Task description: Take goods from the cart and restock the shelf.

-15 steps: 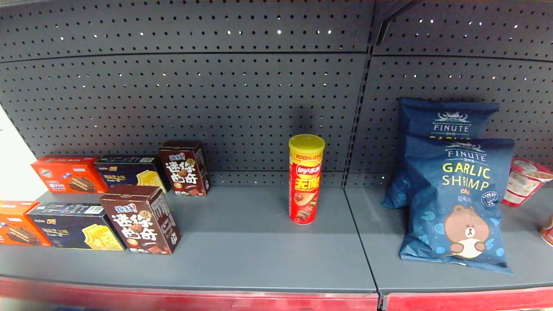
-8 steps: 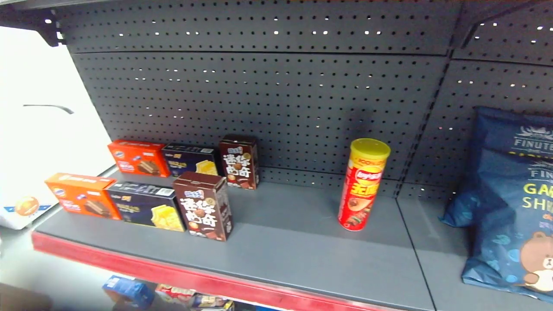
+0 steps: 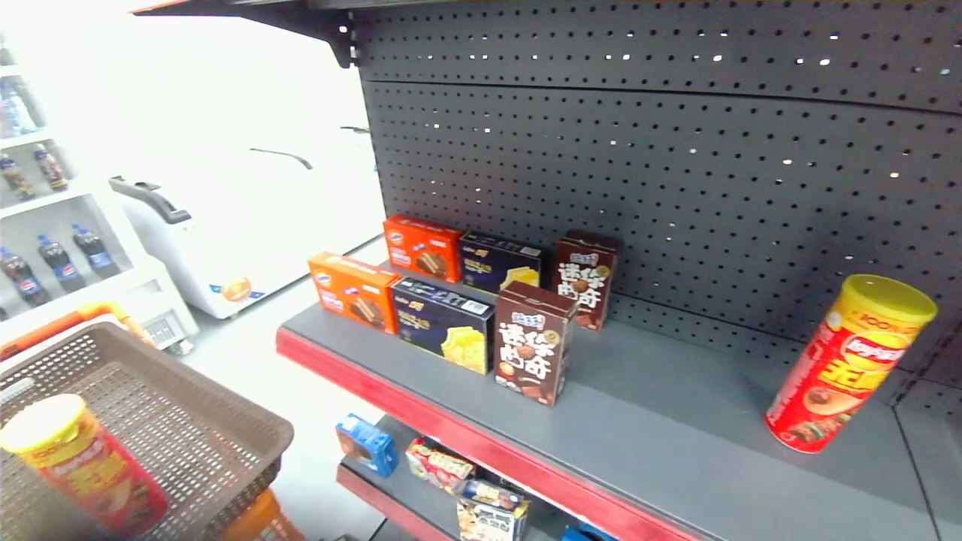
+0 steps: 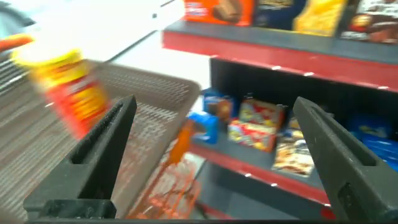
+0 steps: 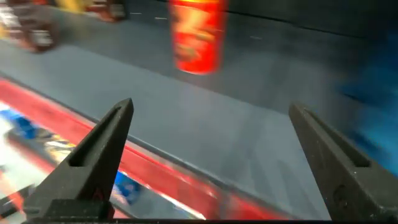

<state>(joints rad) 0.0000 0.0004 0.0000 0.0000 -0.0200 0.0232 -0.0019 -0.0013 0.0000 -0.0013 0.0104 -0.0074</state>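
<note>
Grey metal shelf [image 3: 676, 421], red strip [image 3: 421, 417] along its front edge, dark pegboard [image 3: 676, 173] behind. Shelf can [image 3: 849, 364], red with a yellow lid, stands upright on the shelf's right part, near the pegboard and well apart from the boxes.

Boxes sit in two rows at the shelf's left end:
- front row: orange box [image 3: 353, 291], dark blue box [image 3: 445, 324], brown box [image 3: 533, 342]
- back row: the same three kinds, against the pegboard

Lower shelf [image 3: 421, 496] holds small packets [image 3: 440, 466].

Brown mesh basket [image 3: 188, 406] sits left of the shelf on an orange frame [image 3: 75, 319]. Basket can [image 3: 83, 466], same red and yellow, stands in it, tilted slightly.

Room behind has pale floor [image 3: 248, 353], a white chest freezer [image 3: 248, 218] and a cooler with dark bottles [image 3: 60, 263] at far left.

Left gripper [image 4: 214, 162] is released, fingers wide apart, empty, above the basket's edge with the basket can off to one side. Right gripper [image 5: 211, 162] is also released and empty, over the bare shelf, the shelf can beyond it and not touched.
</note>
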